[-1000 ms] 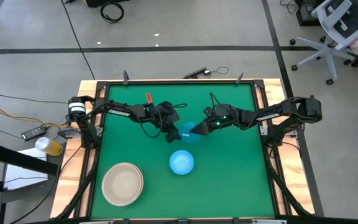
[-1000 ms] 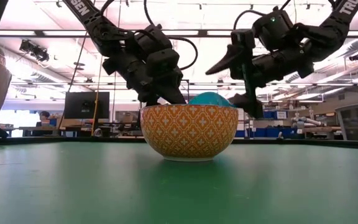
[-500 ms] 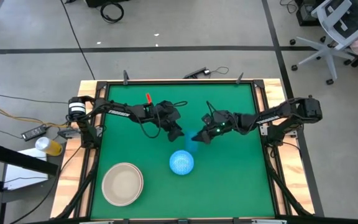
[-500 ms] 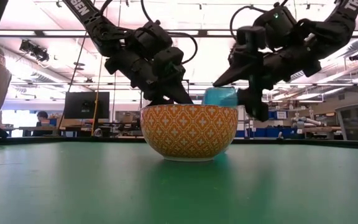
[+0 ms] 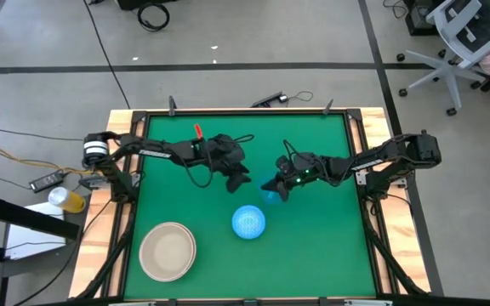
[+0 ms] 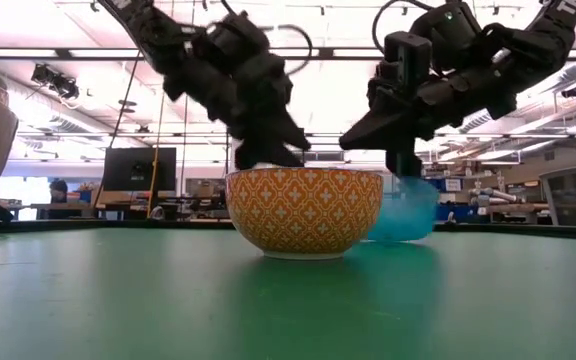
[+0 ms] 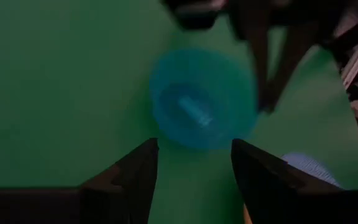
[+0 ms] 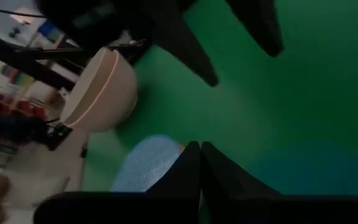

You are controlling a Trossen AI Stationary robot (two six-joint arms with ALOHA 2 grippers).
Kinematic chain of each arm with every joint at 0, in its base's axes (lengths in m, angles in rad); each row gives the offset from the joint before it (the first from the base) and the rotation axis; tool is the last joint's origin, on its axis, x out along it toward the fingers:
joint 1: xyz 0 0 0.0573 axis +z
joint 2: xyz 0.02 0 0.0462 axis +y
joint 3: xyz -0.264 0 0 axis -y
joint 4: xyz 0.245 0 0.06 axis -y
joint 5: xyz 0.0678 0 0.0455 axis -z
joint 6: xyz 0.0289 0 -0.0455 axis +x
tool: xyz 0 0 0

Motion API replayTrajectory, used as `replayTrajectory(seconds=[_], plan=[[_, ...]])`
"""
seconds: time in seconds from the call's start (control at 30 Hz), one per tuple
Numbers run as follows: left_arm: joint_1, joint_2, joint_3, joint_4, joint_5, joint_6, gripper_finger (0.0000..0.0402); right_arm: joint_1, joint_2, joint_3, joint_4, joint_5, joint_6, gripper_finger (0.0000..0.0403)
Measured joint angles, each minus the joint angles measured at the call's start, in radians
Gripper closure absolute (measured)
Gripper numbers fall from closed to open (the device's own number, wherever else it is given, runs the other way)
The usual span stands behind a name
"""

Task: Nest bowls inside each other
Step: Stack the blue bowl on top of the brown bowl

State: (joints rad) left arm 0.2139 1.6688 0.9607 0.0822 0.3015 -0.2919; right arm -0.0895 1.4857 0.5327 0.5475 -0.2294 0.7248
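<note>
Your right gripper [image 5: 276, 186] sits at mid-table with its fingers [image 8: 194, 163] pressed together on nothing. The small blue bowl [image 5: 272, 195] lies on the green table [image 5: 330, 246] just below that gripper; in the low view [image 6: 400, 210] it appears blurred, tilted, just behind the peach-orange bowl [image 6: 305, 211]. Your left gripper [image 5: 240, 180] hovers just beside it on the other side, fingers [image 7: 132, 180] parted and empty, the blue bowl [image 7: 202, 99] lying beyond them. The pale-speckled blue is the inside of the orange bowl, nearer the front edge. The white and cream bowls [image 5: 168, 250] stand nested at the front left corner, well apart from both arms
</note>
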Motion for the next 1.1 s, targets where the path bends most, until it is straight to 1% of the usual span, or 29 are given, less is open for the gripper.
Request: replayTrajectory(seconds=[0.17,0.33,0.4,0.5,0.6,0.67,0.73,0.8,0.87,0.9,0.97,1.1], plan=[[-0.038,-0.122,0.000,-0.045,-0.096,0.077,0.0196,0.031,0.000,0.062,-0.064,0.066,-0.158,0.0397],[-0.118,-0.234,-0.018,-0.102,-0.258,0.159,0.0196,0.084,0.000,0.123,-0.183,0.192,-0.317,0.0397],[-0.149,-0.265,-0.050,-0.110,-0.313,0.174,0.0196,0.092,-0.001,0.141,-0.245,0.218,-0.351,0.0393],[-0.187,-0.294,-0.108,-0.111,-0.362,0.170,0.0196,0.099,-0.001,0.166,-0.352,0.237,-0.376,0.0371],[-0.217,-0.313,-0.167,-0.089,-0.376,0.145,0.0196,0.107,-0.001,0.196,-0.480,0.238,-0.403,0.0340],[-0.234,-0.316,-0.198,-0.089,-0.382,0.137,0.0196,0.113,-0.001,0.219,-0.577,0.270,-0.406,0.0320],[-0.249,-0.315,-0.222,-0.092,-0.398,0.111,0.0196,0.117,-0.001,0.242,-0.681,0.355,-0.386,0.0300],[-0.260,-0.315,-0.236,-0.089,-0.422,0.068,0.0196,0.117,-0.001,0.266,-0.787,0.467,-0.357,0.0284],[-0.266,-0.315,-0.247,-0.087,-0.444,0.032,0.0196,0.112,-0.001,0.283,-0.863,0.542,-0.335,0.0272],[-0.268,-0.315,-0.249,-0.094,-0.448,0.017,0.0196,0.108,-0.001,0.284,-0.881,0.552,-0.335,0.0268],[-0.268,-0.315,-0.249,-0.102,-0.457,-0.009,0.0196,0.096,0.000,0.284,-0.910,0.534,-0.330,0.0262],[-0.270,-0.315,-0.249,-0.117,-0.458,-0.021,0.0196,0.071,0.027,0.284,-0.926,0.406,-0.324,0.0262]])
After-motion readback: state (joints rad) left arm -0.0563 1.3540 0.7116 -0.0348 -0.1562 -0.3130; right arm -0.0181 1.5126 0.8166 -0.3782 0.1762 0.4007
